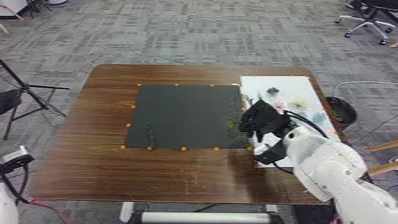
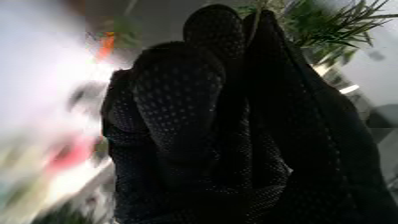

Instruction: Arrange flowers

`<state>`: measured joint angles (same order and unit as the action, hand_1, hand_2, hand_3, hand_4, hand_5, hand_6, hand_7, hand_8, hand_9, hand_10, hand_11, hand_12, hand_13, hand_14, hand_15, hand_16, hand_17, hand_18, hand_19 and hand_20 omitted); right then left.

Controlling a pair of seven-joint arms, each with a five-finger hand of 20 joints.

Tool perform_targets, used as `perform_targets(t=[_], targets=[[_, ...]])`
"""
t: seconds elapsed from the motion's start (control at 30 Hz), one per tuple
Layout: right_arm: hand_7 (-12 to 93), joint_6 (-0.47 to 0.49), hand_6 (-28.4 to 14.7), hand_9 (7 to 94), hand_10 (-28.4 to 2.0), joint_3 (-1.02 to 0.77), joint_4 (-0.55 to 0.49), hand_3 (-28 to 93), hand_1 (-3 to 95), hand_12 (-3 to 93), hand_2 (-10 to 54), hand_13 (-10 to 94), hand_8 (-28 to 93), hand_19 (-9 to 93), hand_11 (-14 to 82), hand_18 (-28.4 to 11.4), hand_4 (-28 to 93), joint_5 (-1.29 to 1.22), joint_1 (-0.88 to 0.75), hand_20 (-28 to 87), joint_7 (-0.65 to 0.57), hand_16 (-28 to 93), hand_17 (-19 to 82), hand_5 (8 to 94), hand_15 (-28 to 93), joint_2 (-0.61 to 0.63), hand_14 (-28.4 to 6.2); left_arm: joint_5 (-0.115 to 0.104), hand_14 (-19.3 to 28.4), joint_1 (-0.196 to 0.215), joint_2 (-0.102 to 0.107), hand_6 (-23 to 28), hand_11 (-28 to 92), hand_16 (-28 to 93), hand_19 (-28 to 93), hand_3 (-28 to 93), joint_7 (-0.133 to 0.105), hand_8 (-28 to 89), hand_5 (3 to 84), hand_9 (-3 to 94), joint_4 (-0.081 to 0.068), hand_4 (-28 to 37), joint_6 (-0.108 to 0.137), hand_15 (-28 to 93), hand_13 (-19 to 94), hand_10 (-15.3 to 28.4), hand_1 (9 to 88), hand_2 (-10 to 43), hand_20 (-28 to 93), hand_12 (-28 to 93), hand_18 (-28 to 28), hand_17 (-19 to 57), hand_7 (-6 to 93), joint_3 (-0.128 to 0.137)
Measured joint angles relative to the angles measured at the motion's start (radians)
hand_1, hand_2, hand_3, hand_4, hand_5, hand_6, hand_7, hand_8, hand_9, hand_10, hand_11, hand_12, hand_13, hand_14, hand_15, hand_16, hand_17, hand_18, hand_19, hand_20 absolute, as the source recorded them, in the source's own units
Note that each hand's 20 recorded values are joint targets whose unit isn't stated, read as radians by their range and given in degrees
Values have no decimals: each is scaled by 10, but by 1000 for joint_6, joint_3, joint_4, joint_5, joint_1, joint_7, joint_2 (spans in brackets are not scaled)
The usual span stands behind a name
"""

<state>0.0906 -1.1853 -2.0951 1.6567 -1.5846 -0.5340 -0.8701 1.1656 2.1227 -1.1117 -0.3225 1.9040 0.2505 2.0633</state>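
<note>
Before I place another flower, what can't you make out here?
- Head view: part of the white sheet, hidden under the right arm.
- Head view: petals of the small flowers, too small.
- Right wrist view: the green sprig's lower stem, behind the right hand.
- Right wrist view: the pink patch, blurred.

The right hand [image 1: 263, 119] hides some of the white sheet [image 1: 277, 84]. The pink thing [image 2: 71, 152] is all fuzzy. Edges cut off the green sprig [image 2: 333, 25] and left arm [image 1: 7, 202].

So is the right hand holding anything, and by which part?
Yes: the right hand holds a green sprig, seemingly by its thin stem, pinched between the fingers, with leaves spreading beyond them.
</note>
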Motion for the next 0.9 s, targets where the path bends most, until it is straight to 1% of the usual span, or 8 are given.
perform_targets(t=[0.07,0.1,0.13,0.23,0.33,0.43,0.67,0.9], targets=[[208,6,-26,936,-66,81,26,560,624,384,-95,937,248,717,176,-163,-106,-32,66,427,4,321,570,773,430,-26,-21,-63,157,-1,0,32,216,21,141,651,5,-79,555,557,-10,-279,29,150,452,141,363,235,214,136,120,126,175,-11],[207,8,-26,937,-67,123,41,560,624,384,-95,937,248,717,176,-163,-106,-46,101,427,6,320,570,773,430,-40,-21,-79,157,-2,0,32,215,20,142,649,9,-79,554,558,-18,-280,44,152,453,141,365,236,215,135,120,127,176,-16],[207,11,-26,937,-66,163,56,560,624,384,-95,937,247,717,176,-163,-105,-56,136,426,8,319,570,773,431,-53,-21,-81,157,-4,0,34,216,19,143,647,14,-79,553,558,-27,-281,56,153,454,142,367,238,215,135,120,128,176,-20],[208,17,-26,937,-66,279,104,559,624,382,-95,937,248,717,177,-162,-104,-59,239,424,15,317,572,773,431,-97,-21,-69,157,-9,-1,35,217,17,144,646,28,-80,550,558,-55,-282,73,156,454,141,369,239,216,136,120,128,179,-30],[208,20,-26,937,-67,360,134,560,623,380,-95,937,247,717,179,-162,-102,-41,321,422,20,315,573,774,431,-141,-21,-49,157,-13,-1,35,217,16,144,650,38,-81,550,557,-70,-282,74,157,452,140,366,239,216,136,120,127,180,-40],[208,20,-26,937,-70,389,143,560,624,374,-95,937,245,718,181,-162,-102,-27,371,421,19,313,574,774,432,-181,-20,-41,156,-15,-1,34,217,15,143,653,39,-81,550,557,-71,-282,71,157,452,140,364,238,216,136,119,126,181,-45],[211,1,-28,937,-78,449,203,557,625,305,-95,937,231,715,185,-158,-97,26,447,409,-1,301,581,780,432,-230,-21,-41,156,-11,-6,32,217,15,141,669,38,-81,553,556,-68,-283,62,155,448,141,347,226,214,135,119,119,178,-45],[219,-190,-26,937,-84,572,302,552,628,261,-95,937,220,705,165,-152,-98,171,465,398,-38,282,596,779,441,-250,-18,-41,157,-8,-6,32,218,16,138,675,37,-82,554,554,-65,-282,54,153,445,143,337,217,211,136,118,116,176,-59]])
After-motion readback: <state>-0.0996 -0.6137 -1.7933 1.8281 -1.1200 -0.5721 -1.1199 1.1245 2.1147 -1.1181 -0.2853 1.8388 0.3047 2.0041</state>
